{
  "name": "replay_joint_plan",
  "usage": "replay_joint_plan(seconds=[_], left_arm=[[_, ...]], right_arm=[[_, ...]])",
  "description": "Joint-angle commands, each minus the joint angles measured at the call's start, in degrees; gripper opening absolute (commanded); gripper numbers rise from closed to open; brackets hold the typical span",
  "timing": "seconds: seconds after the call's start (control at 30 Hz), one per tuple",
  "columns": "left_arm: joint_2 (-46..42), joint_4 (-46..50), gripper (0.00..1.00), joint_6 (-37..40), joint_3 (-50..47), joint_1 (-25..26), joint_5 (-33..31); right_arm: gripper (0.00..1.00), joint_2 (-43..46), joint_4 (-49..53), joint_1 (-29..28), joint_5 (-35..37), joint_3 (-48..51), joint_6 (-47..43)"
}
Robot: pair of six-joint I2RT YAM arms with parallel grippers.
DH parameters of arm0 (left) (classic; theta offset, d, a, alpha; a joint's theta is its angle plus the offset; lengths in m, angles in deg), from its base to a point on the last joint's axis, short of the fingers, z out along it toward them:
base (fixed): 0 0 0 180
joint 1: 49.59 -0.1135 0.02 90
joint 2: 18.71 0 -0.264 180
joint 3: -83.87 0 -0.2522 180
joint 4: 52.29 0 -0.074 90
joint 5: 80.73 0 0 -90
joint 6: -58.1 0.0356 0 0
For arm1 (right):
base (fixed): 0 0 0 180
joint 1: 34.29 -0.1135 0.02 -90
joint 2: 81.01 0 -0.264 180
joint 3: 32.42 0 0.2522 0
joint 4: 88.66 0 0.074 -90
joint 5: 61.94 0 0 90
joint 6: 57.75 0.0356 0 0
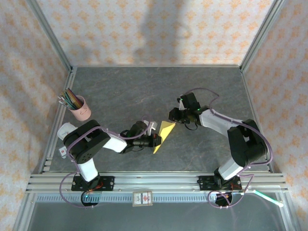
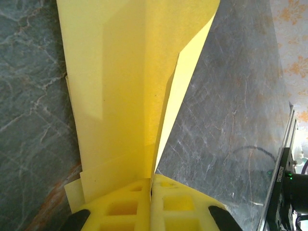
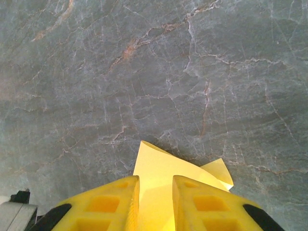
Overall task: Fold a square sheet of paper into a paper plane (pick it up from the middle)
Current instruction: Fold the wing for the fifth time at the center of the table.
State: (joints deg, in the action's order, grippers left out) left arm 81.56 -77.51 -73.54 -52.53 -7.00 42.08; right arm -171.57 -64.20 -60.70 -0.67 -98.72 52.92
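Two arms meet over the middle of the grey counter [image 1: 125, 91], with the yellow sheet of paper [image 1: 166, 132] between them.

Left fingers [image 1: 153, 130]: closed tight, pad against pad, on one edge of the paper. In the left wrist view the pads [image 2: 144, 197] meet with no gap, and the paper [image 2: 120, 86] rises away from them in several layers, one flap curling open to the right. Judgement: this is the anchoring grip, holding the stacked layers together so a crease does not spring apart.

Right fingers [image 1: 174, 117]: parted a little. In the right wrist view they [image 3: 134, 192] stand on either side of a pointed corner of the paper [image 3: 159, 166], with a clear gap between them. A pinch on so thin a sheet is not evident; they appear to straddle it, not clamp it. Judgement: they are placed to take or press the far corner while the other side is held firm.

Condition of paper: already creased and no longer a flat square, but not yet a narrow dart. Folding is judged partway. Whether its lower edge touches the counter cannot be told.

Also present: a pink cup of coloured sticks [image 1: 79, 107] at the left edge, well apart from the work.

Risk: the loose flap may shift if the right fingers close off the crease line.
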Motion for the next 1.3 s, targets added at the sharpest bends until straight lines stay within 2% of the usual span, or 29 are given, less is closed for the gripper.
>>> replay_joint_plan(seconds=[0.0,0.2,0.4,0.6,1.27], left_arm=[[1.1,-1.3,0.00,-1.1,-1.2,-0.6,0.6],[1.2,-0.7,0.00,-2.5,-2.1,-0.6,-0.8],[2.4,-2.2,0.00,-4.1,-3.2,-0.7,-1.4],[2.7,-2.8,0.00,-4.5,-3.8,-0.6,-1.7],[3.4,-1.4,0.00,-5.8,-3.6,-0.6,-1.9]], right_arm=[[0.24,3.6,-1.2,0.2,-1.3,1.9,-1.5],[0.23,7.2,-3.7,-1.0,-3.3,5.7,-2.7],[0.12,8.4,-8.8,-5.4,-4.0,10.8,-1.4],[0.07,7.2,-15.0,-8.4,-5.4,14.3,0.9],[0.04,-0.6,-15.9,-9.5,-1.5,12.1,-0.7]])
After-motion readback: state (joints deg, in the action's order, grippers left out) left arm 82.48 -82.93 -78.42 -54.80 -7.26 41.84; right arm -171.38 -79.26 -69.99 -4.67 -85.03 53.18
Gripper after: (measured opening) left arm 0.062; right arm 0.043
